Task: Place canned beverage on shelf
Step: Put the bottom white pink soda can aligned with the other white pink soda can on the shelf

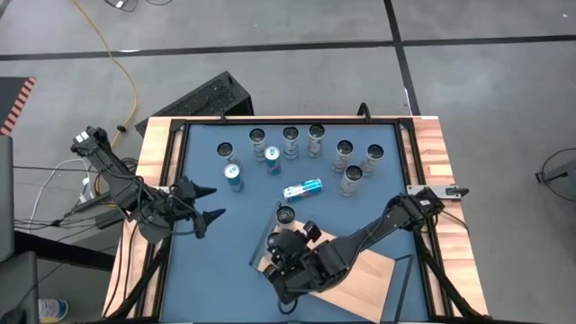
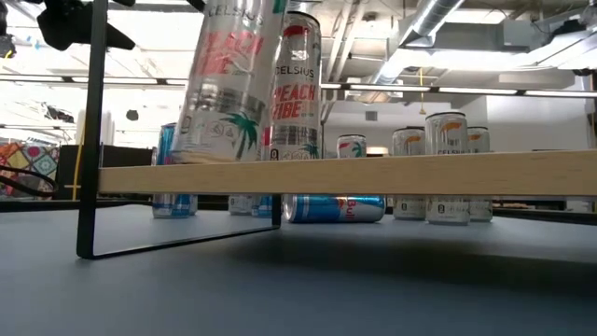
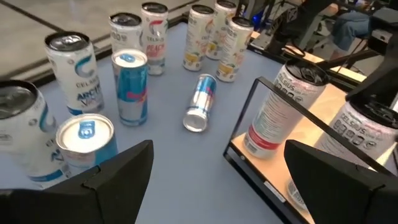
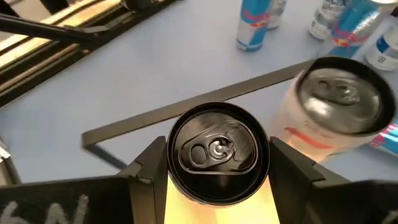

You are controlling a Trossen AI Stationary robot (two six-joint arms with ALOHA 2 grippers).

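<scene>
Placing step, with one can in hand over the shelf. Nearest, the right gripper (image 4: 217,165) stands above the flat light-wood shelf with its dark edge (image 1: 364,279), its two dark fingers (image 4: 144,171) closed on either side of a tall white can with a black lid (image 4: 217,148), seen from above in the right wrist view. Whether the can's base already rests on the board cannot be told. Just beside it, a second tall white "Peach Vibe" can with a black lid (image 4: 339,102) stands on the shelf near its corner. Judged next move: lower or confirm seating, release the fingers, and lift straight up so that neither can is tipped. Farther off, a blue-and-silver can (image 1: 302,188) lies on its side on the blue table (image 1: 207,270), and a row of upright cans (image 1: 315,139) stands along the far edge. The left gripper (image 1: 206,205) waits at the table's left side, fingers spread wide and empty.
</scene>
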